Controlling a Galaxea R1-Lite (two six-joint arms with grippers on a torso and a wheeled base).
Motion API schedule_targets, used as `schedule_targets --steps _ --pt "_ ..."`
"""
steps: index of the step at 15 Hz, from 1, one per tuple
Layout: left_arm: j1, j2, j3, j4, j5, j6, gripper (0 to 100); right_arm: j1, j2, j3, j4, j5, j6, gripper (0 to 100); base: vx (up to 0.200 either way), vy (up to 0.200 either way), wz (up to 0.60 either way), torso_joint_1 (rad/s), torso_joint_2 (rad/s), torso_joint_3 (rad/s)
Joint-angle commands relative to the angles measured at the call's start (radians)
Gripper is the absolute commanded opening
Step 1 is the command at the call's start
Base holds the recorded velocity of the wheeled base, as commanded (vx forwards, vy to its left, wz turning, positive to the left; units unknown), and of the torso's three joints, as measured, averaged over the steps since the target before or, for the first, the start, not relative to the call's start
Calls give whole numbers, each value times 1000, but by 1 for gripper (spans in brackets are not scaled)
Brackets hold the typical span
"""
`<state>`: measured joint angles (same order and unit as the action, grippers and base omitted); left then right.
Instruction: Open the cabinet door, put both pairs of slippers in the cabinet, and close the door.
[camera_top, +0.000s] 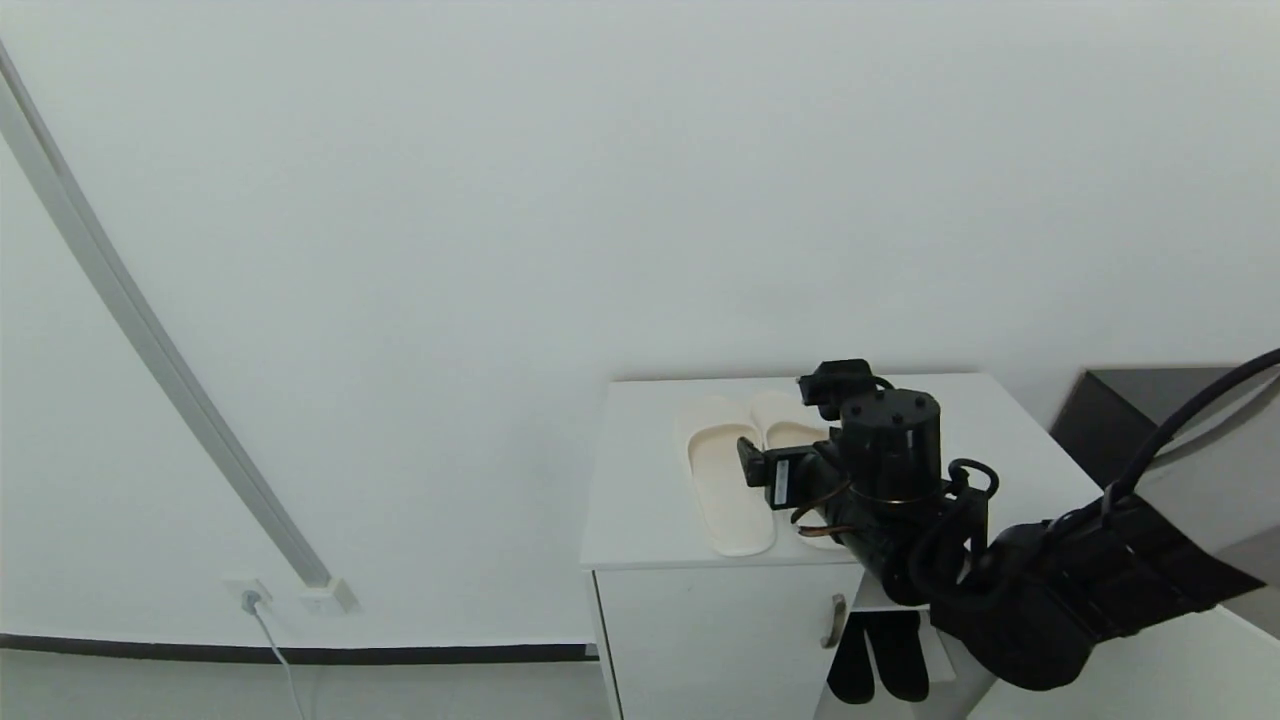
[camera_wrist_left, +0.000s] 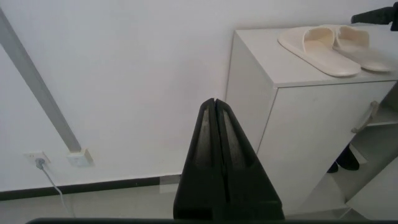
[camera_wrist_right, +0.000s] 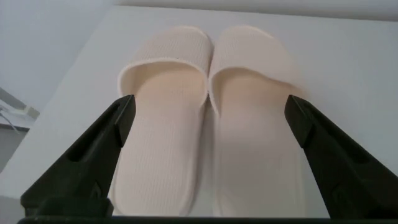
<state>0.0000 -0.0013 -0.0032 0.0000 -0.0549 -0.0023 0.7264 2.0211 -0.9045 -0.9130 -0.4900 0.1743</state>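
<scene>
Cream slippers: a pair (camera_top: 725, 480) lying side by side and touching on the cabinet top. The strap ends point to the back edge by the wall, and the heels lie near the front edge.
Black slippers: a second pair (camera_top: 880, 655) inside the cabinet on a shelf, in the open part beside the handle.
Cabinet: white (camera_top: 640, 480), standing against the wall. The door bearing the handle (camera_top: 835, 620) is closed.
Right gripper: (camera_wrist_right: 209, 106) spread wide and holding nothing. One finger (camera_wrist_right: 93, 168) is outside each slipper at the heel end. The fingers do not touch the cabinet top.
Left gripper: (camera_wrist_left: 216, 155) pressed fully together with nothing between the fingers. It is held out in front of the cabinet, well apart from it, on the side of its closed door.
Head view alone: the right arm reaching over the cabinet's front edge, its wrist covering most of the right-hand cream slipper.
Left wrist view alone: the cabinet's side panel (camera_wrist_left: 249, 93) down toward the floor.
Hard to make out: the black slippers are just above the head view's lower edge. In the left wrist view they (camera_wrist_left: 345, 163) are a small dark shape.
Surroundings: a wall socket with a plug (camera_top: 250, 598) and a grey conduit (camera_top: 150, 330) running up the wall.
</scene>
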Motion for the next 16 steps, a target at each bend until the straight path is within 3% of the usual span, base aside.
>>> schedule_targets --steps 1,16 --pt "0 1 0 0 0 -1 0 1 65 10 -7 24 1 100 0 0 0 0 0 0" --pt "0 1 0 0 0 -1 0 -87 360 -381 2 36 -87 100 0 0 0 0 0 0"
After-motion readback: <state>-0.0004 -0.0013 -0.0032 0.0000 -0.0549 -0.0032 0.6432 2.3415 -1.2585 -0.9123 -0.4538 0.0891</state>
